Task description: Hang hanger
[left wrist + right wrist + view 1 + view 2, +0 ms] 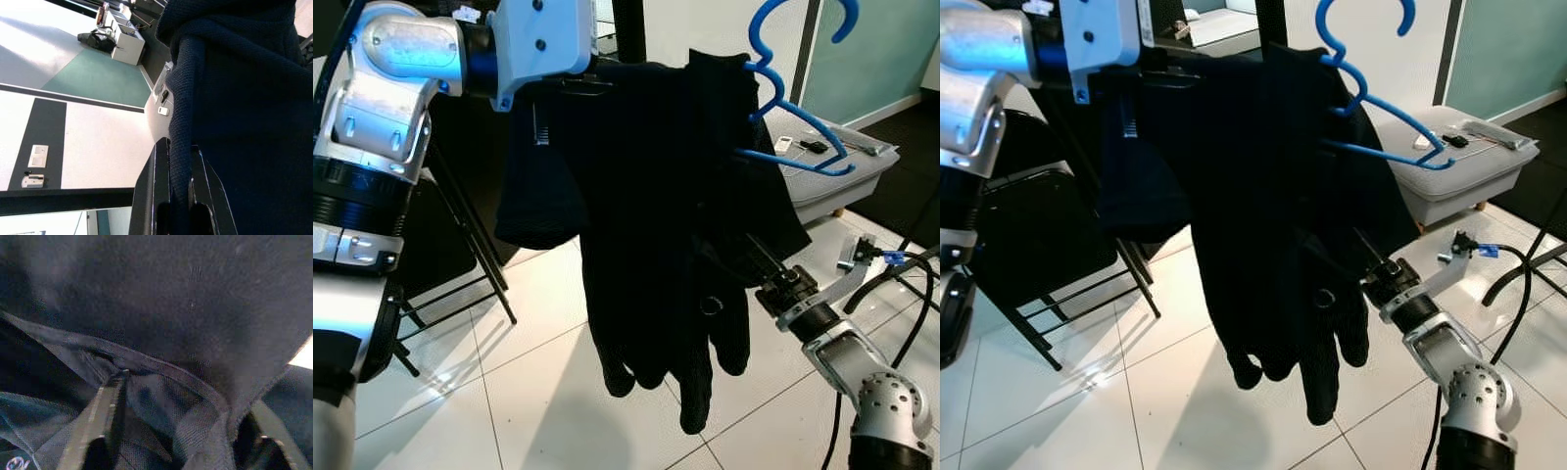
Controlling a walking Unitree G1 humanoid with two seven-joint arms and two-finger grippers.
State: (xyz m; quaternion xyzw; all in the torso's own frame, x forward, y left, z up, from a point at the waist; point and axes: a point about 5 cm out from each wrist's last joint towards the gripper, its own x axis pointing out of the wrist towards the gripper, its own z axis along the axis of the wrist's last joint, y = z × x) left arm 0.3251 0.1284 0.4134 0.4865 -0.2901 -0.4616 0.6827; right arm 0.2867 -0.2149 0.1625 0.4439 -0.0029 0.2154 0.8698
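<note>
A dark navy garment [656, 215] hangs in front of me, its sleeves dangling toward the floor. A blue plastic hanger [793, 127] sits tilted in its upper right part, hook up by the top edge and one arm sticking out of the fabric. My left gripper [180, 196] is raised at the upper left and shut on a fold of the garment's top edge. My right gripper [759, 257] reaches up from the lower right into the cloth below the hanger. Its fingers [105, 411] stand apart with loose fabric between them.
A black folding chair [1028, 245] stands at the left behind the garment. A grey low box [842, 171] with small items on top sits at the right. Cables [911, 274] run over the white tiled floor there. A black post [628, 29] rises behind.
</note>
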